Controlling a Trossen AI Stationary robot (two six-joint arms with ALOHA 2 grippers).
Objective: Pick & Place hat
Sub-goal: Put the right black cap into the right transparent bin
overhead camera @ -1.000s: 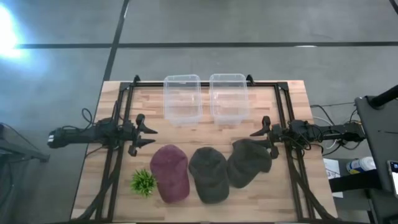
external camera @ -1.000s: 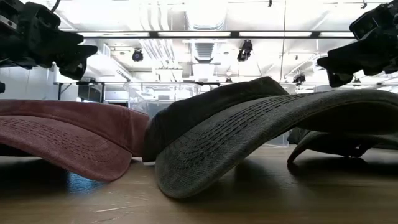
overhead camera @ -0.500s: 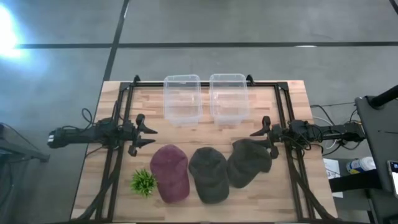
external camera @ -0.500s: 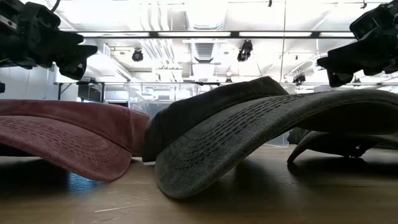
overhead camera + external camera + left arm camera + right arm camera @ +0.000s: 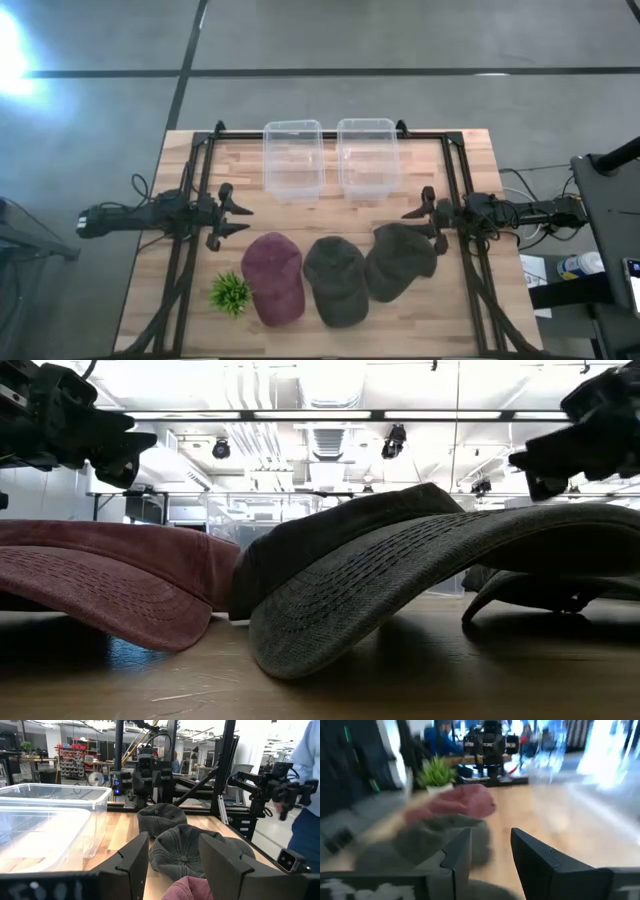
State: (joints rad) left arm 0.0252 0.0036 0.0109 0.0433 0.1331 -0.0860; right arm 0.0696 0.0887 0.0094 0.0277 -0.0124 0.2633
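Table (image 5: 470, 310): three hats overlapping; left pincer (image 5: 238, 215), right pincer (image 5: 414, 218) spread, empty.

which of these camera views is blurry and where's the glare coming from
Right wrist view: smeared with blur, the maroon hat and plant soft-edged. High view: bright glare on the floor at the picture's left edge. Low view: ceiling lights wash out the background, leaving the hats' undersides in shadow. Left wrist view: sharp.

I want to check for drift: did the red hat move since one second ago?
No. In the high view the red hat lies beside the small green plant, same as before.
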